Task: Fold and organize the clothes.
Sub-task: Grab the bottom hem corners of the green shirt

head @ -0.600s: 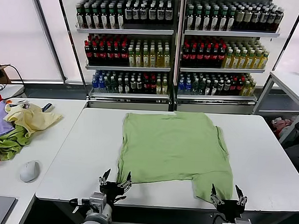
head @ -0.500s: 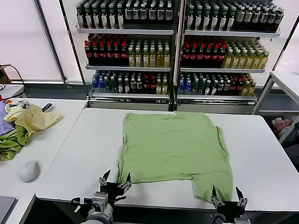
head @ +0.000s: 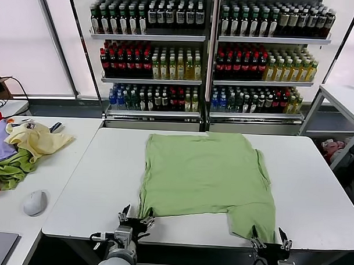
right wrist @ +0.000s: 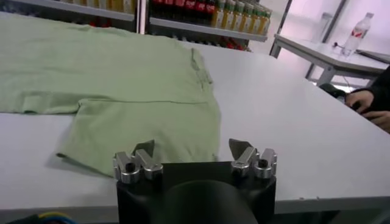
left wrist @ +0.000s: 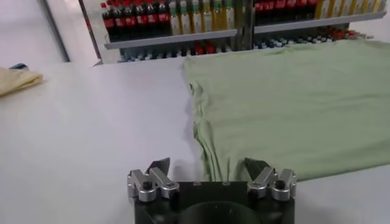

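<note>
Both grippers have dropped a little at the table's [head: 76,181] near edge since a moment ago, so I'm starting a grab. Left gripper [head: 135,217] sits jaws apart at the shirt's [head: 207,174] near left corner, right gripper [head: 270,243] jaws apart at the near right flap. Shirt lies flat mid-table, long axis running left to right; can't tell which end is the collar.

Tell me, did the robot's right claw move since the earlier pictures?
Yes. In the head view the right gripper has sunk toward the picture's bottom, staying at the near edge of the white table, by the light sage-green polo shirt. Its fingers are open.
</note>
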Motion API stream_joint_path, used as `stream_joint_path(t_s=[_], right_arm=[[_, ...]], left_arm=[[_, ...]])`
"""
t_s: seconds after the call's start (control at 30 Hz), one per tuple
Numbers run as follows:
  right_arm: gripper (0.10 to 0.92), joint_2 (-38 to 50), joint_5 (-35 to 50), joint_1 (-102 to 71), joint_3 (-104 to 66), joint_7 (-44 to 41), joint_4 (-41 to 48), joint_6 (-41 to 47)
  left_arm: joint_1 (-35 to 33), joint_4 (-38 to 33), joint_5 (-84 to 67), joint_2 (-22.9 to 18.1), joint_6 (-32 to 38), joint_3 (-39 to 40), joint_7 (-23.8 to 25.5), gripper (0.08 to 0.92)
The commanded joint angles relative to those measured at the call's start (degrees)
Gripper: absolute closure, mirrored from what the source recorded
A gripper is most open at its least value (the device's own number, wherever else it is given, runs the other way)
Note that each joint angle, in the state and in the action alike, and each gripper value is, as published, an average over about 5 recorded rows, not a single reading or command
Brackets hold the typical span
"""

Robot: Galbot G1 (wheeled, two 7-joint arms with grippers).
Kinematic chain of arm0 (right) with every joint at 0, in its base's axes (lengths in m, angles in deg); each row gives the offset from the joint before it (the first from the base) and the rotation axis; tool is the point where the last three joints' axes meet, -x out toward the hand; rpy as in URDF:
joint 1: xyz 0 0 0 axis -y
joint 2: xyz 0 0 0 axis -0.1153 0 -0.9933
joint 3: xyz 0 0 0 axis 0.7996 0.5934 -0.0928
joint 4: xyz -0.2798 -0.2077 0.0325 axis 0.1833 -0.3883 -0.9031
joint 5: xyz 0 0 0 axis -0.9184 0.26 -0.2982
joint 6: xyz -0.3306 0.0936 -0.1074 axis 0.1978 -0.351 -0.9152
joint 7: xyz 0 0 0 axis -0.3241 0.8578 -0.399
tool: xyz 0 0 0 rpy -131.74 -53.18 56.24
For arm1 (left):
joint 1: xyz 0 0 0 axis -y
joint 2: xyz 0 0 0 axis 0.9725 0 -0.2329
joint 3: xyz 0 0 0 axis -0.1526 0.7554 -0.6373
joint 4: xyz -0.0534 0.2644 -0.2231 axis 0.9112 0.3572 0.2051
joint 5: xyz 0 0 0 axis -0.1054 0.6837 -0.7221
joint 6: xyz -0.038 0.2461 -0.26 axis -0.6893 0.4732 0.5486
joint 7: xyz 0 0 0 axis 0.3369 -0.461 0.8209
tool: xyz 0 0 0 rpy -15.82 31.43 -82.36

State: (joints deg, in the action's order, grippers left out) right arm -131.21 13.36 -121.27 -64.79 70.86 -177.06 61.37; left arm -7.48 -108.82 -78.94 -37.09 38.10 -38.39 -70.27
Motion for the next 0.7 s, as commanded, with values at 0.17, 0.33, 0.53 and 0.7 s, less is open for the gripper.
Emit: stream_joint_path(t_s=[0.17,0.33,0.53,0.7], right_arm=[[0.662,-0.1,4.0,-0.1,0.1,0.0,0.6,0.6],[0.801,-0.1,4.0,-0.2,0.4,-1.6,-0.1,-0.6],[0.893,0.4,4.0,0.0,0.2,-3.1,-1.9,-3.2],[0.893,1.6,3.9,1.0,-0.5,-3.9,-4.2,-6.0]], left_arm=[[-1.5,0.0,-1.4,0.3,-0.8,0.7,0.0,0.484],[-1.8,-0.9,-3.9,0.4,-0.3,0.5,0.5,0.632],[-2.0,-2.7,-5.7,0.5,3.3,-0.2,1.0,0.805],[-2.0,-5.9,-7.2,1.5,6.3,-1.1,1.7,0.888]])
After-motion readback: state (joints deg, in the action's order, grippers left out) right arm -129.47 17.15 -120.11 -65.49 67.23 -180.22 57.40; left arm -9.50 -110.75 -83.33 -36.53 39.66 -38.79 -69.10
